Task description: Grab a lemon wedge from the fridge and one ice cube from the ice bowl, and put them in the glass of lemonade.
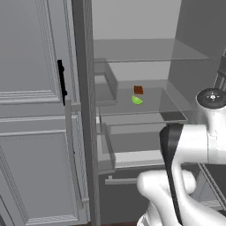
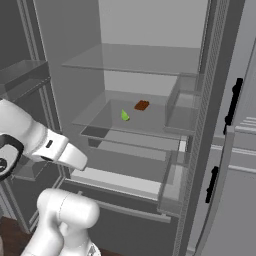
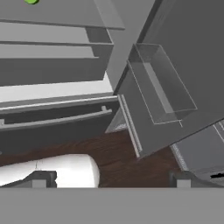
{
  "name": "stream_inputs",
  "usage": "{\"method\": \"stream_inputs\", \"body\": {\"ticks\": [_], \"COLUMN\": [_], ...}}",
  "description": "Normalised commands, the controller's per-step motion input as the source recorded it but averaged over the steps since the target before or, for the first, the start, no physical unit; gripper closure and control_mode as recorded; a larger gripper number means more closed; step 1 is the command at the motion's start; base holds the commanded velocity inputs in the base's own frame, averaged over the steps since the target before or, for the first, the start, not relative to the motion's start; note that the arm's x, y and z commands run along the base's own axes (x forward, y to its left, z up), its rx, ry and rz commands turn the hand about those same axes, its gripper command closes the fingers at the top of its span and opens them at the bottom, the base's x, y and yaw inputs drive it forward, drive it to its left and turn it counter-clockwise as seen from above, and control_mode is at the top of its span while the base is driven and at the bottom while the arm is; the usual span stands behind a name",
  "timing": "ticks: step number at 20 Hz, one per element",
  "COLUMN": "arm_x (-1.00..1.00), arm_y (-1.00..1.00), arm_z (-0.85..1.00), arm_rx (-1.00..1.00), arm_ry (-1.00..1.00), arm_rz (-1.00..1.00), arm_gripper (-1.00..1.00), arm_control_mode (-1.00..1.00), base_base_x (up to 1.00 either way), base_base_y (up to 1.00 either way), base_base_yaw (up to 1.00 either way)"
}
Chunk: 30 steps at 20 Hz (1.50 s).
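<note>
Currently, step: the lemon wedge (image 1: 137,100) is not yet fetched; a reach forward and down to it is judged next.
Lemon wedge: small, yellow-green, matte, lying on a clear glass shelf (image 2: 150,125) of the open fridge (image 2: 150,55), just beside a small brown cube (image 2: 142,105).
Gripper (image 3: 111,180): held higher than the wedge's shelf, pointed at the fridge's bottom drawer; finger tips seen well apart.
Door bins: clear and boxy.

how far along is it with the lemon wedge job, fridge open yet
Done: the tall dark grey fridge stands open, its light grey shelves exposed. In hand: nothing; the tiny yellow-green lemon wedge lies on a clear shelf beside a small brown cube, untouched, and the claw points low toward the drawers and floor. Left: grab the wedge, fetch an ice cube, drop both in the lemonade.
</note>
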Motion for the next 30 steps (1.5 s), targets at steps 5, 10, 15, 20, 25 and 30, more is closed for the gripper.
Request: {"method": "stream_inputs", "body": {"ticks": [5, 10, 15, 20, 25, 30], "arm_x": [0.0, -0.01, -0.01, 0.0, 0.0, 0.0], "arm_y": [0.21, 0.01, 0.0, 0.0, 0.0, 0.0], "arm_z": [-0.16, -0.06, -0.12, -0.06, 0.0, 0.0], "arm_rx": [0.09, 0.03, 0.0, 0.0, 0.0, 0.0], "arm_ry": [0.0, 0.0, -0.03, -0.01, 0.0, 0.0], "arm_rz": [0.26, 0.14, 0.0, 0.02, 0.0, 0.0], "arm_gripper": [-1.0, -1.0, -1.0, -1.0, -1.0, -1.0], "arm_control_mode": [-1.0, -1.0, -1.0, 1.0, 1.0, 1.0], "base_base_x": [0.0, 0.0, 0.0, 0.0, 0.06, 0.03], "base_base_y": [0.0, 0.0, 0.0, 0.01, -0.02, -0.11], "base_base_yaw": [0.0, 0.0, 0.0, 0.12, 0.06, 0.0]}}
